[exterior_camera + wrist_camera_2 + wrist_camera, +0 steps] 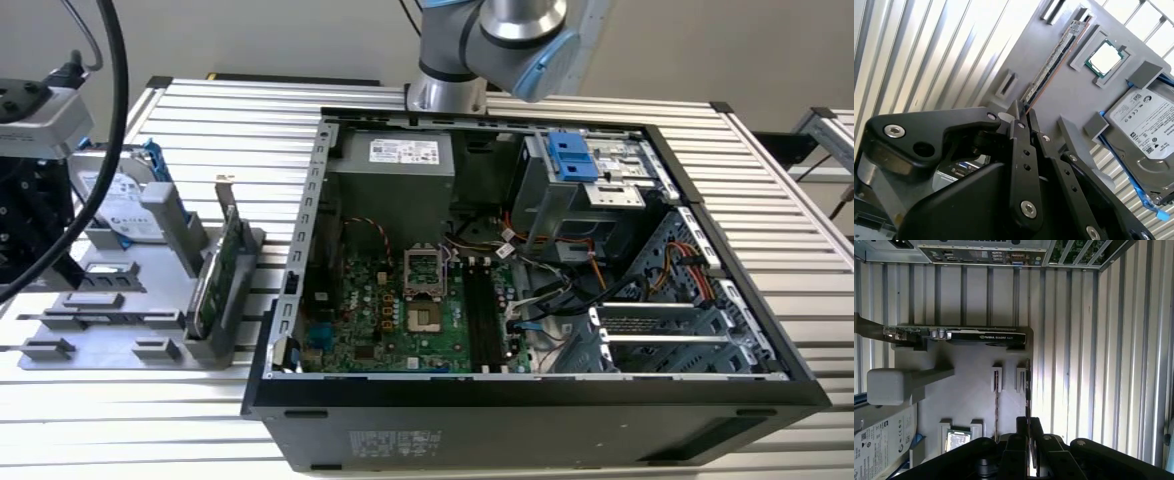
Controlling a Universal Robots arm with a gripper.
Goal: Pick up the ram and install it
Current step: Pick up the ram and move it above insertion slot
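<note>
The ram point(1054, 60) is a long thin dark stick held on edge above the grey holder tray point(1054, 115). It also appears edge-on as a dark strip, the ram point(1027, 387), in the first wrist view. My gripper point(1022, 111) hangs well above the tray with its black fingers point(1015, 131) closed on the ram. In the first wrist view the gripper point(1029, 422) holds the near end of the stick. The open computer case point(534, 260) shows its green motherboard point(400, 310) with dark memory slots point(483, 315).
The tray point(127, 290) stands at the exterior view's left of the case, on a ribbed metal table point(801, 220). It also holds a silver hard drive point(1144, 135), a processor chip point(1105, 57) and a larger green card point(220, 275). Cables run inside the case.
</note>
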